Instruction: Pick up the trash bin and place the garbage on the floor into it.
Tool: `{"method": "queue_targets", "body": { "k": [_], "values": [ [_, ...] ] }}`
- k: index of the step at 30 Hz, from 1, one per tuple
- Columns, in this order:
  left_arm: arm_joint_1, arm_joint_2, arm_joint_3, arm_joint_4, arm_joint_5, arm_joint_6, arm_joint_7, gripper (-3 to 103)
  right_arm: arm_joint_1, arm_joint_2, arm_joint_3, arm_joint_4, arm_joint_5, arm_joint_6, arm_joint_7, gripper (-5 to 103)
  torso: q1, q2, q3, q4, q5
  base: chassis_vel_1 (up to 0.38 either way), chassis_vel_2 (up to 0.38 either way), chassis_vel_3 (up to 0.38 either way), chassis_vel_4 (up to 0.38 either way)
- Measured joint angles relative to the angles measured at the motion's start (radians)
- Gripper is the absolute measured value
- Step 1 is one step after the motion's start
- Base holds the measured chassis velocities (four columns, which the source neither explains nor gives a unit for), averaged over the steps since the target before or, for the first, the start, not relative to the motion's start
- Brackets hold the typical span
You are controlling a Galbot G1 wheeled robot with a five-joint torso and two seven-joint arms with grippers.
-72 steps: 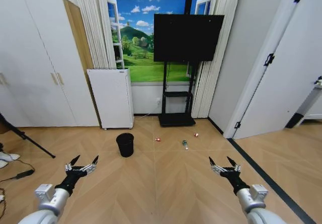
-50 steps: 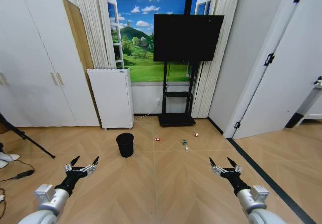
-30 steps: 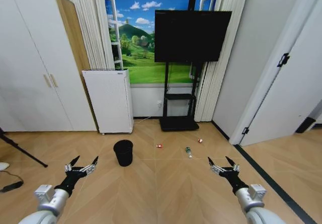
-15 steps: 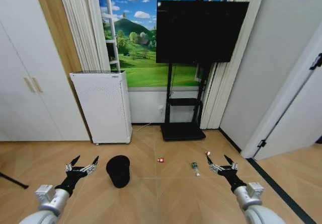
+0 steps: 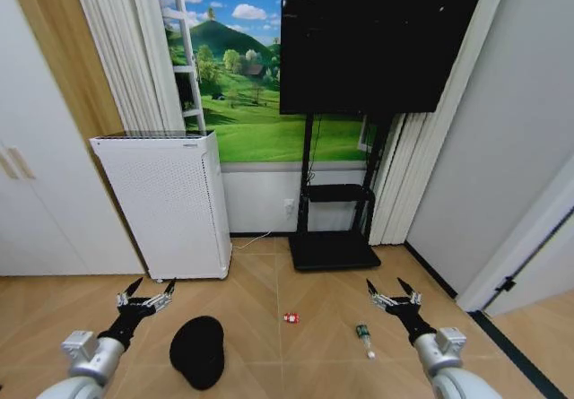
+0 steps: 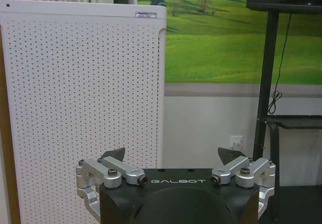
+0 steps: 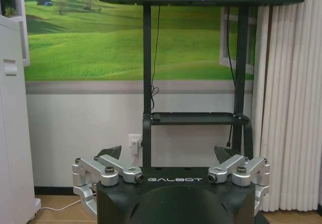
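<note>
**Closing on the bin, nothing gripped**

By the look of it the approach step is in hand: the small black round tapered trash bin (image 5: 198, 351) stands on the wooden herringbone floor (image 5: 260, 282), low in the head view, just ahead of the left hand (image 5: 144, 290) and untouched. That hand hangs with its fingers spread and holds nothing; the right hand (image 5: 388, 292) is likewise spread and empty, out on the other side.

The garbage lies apart from the bin: a tiny red-and-white packet (image 5: 291, 317) sits between bin and bottle, and the clear bottle with a green label (image 5: 364, 337) lies near the right hand (a third piece I cannot make out).

The next move, I judge, calls for lowering the left hand to the bin's rim and closing on it, which likely needs the torso to bend.

The head view gives the floor, bin and litter. The wrist views look level at the wall instead: the left hand (image 6: 172, 157) faces the tall white perforated appliance (image 6: 83, 83), the right hand (image 7: 167, 152) faces the black television stand (image 7: 193, 118).
</note>
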State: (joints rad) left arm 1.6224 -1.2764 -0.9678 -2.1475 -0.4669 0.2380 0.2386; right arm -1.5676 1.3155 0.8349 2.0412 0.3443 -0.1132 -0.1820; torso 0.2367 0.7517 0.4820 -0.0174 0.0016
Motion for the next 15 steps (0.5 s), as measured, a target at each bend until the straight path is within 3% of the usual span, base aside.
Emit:
{"method": "queue_targets", "body": {
  "k": [2,3,7,8,15],
  "values": [
    [0.003,-0.002,-0.001,-0.005,0.001,0.007,0.002,100,-0.001,0.001,0.000,-0.002,0.000,-0.002,0.000,100,-0.001,-0.004,-0.002,0.0005,-0.0008,-0.204,0.237,0.208,-0.145],
    [0.004,-0.004,0.000,-0.009,0.005,0.010,0.004,100,-0.004,0.003,0.000,-0.003,0.000,-0.002,0.001,100,-0.004,-0.011,-0.006,-0.0010,-0.0030,-0.103,0.099,-0.015,-0.067],
    [0.001,-0.007,0.002,-0.012,0.011,0.012,0.004,100,-0.008,0.003,0.000,-0.007,0.000,-0.003,0.000,100,-0.012,-0.025,-0.015,-0.0005,-0.0006,-0.077,0.033,0.000,-0.048],
    [0.000,-0.009,0.004,-0.012,0.015,0.012,0.004,100,-0.009,0.004,0.000,-0.007,0.002,-0.003,0.000,100,-0.016,-0.032,-0.020,-0.0005,-0.0023,0.055,-0.054,-0.051,0.074],
    [0.003,-0.019,0.006,-0.014,0.026,0.013,0.012,100,-0.011,0.003,0.002,-0.014,0.006,0.000,-0.002,100,-0.030,-0.066,-0.039,-0.0004,-0.0016,0.063,-0.059,-0.049,0.067]
  ]
}}
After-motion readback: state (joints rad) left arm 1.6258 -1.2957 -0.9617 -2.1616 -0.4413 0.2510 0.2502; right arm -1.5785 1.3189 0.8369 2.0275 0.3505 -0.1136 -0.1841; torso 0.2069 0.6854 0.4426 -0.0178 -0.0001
